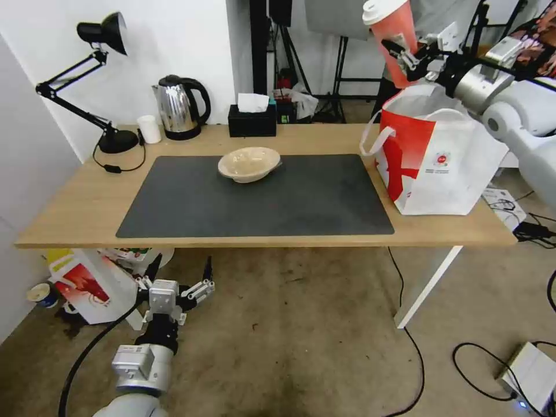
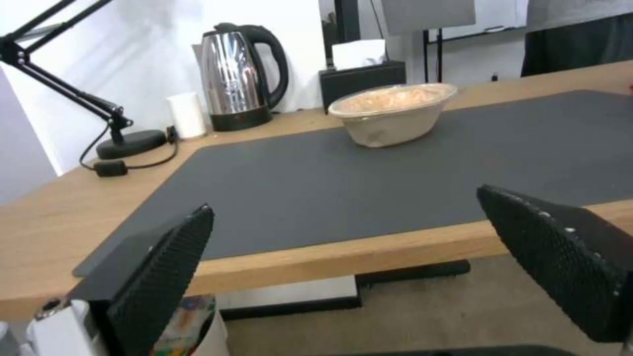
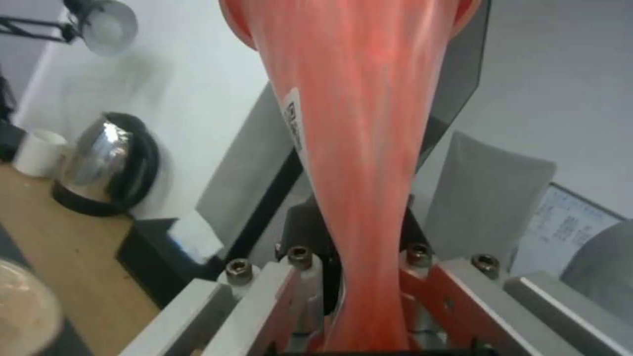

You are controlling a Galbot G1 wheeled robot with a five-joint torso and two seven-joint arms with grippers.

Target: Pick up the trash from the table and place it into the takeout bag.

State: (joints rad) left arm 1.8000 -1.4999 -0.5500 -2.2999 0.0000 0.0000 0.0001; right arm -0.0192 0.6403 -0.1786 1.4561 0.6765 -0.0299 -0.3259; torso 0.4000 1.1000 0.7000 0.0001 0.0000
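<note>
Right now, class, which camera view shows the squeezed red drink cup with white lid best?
The head view: the red drink cup with white lid shows whole, above the bag. The right wrist view shows its pinched red wall close up.

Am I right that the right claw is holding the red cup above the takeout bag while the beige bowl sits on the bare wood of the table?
Not quite: the head view shows the beige bowl on the dark grey mat, not bare wood. The right claw does hold the red cup above the takeout bag.
</note>
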